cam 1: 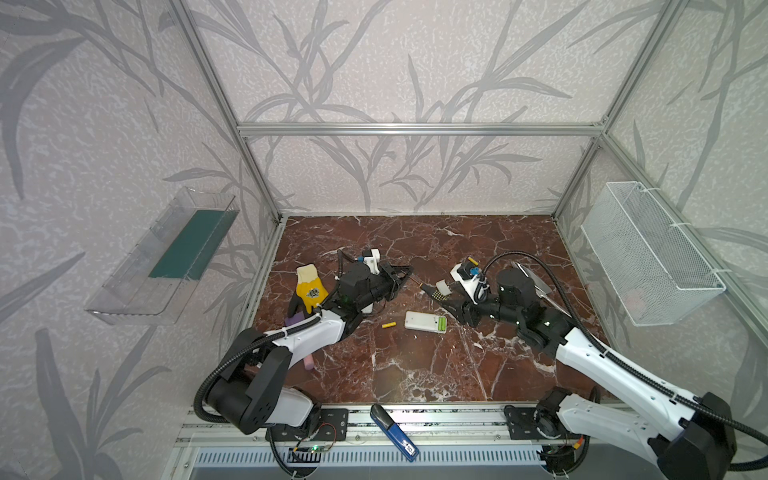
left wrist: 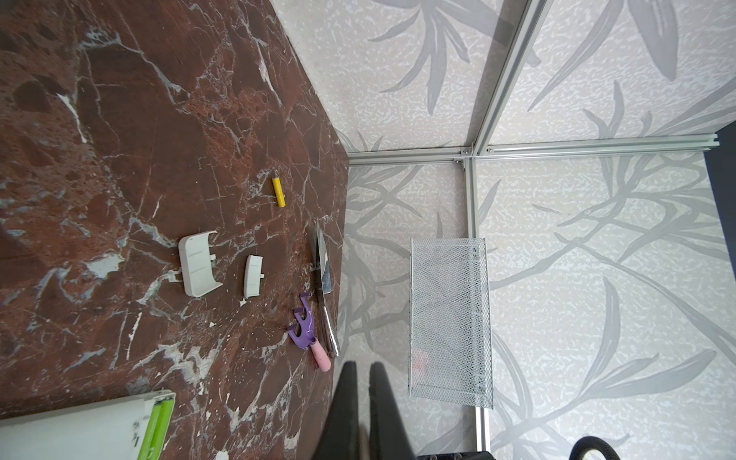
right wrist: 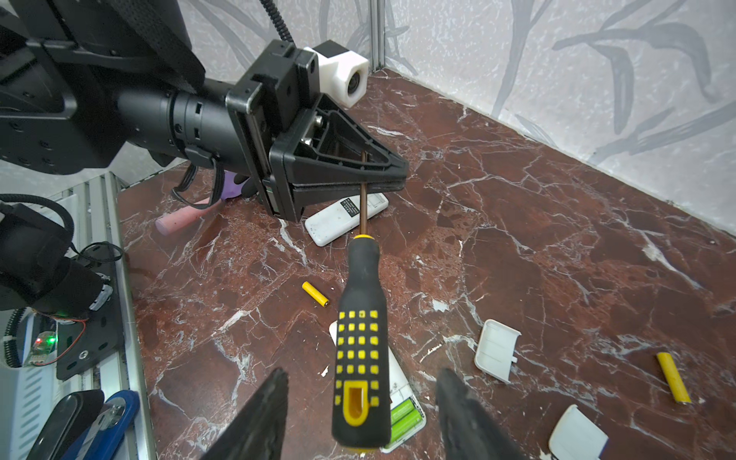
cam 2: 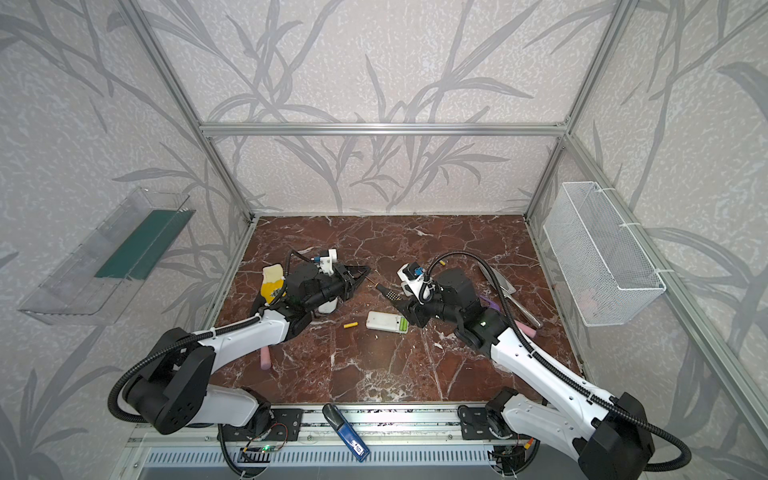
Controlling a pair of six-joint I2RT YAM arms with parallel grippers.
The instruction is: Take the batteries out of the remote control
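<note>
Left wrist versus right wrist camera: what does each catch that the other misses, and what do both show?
Only the left wrist view: the mesh basket on the wall and the knife. Only the right wrist view: the screwdriver, its shaft clamped in the shut left gripper, a second white remote, and one yellow battery. Both: the opened remote with its green batteries, the other yellow battery, and a battery cover.
</note>
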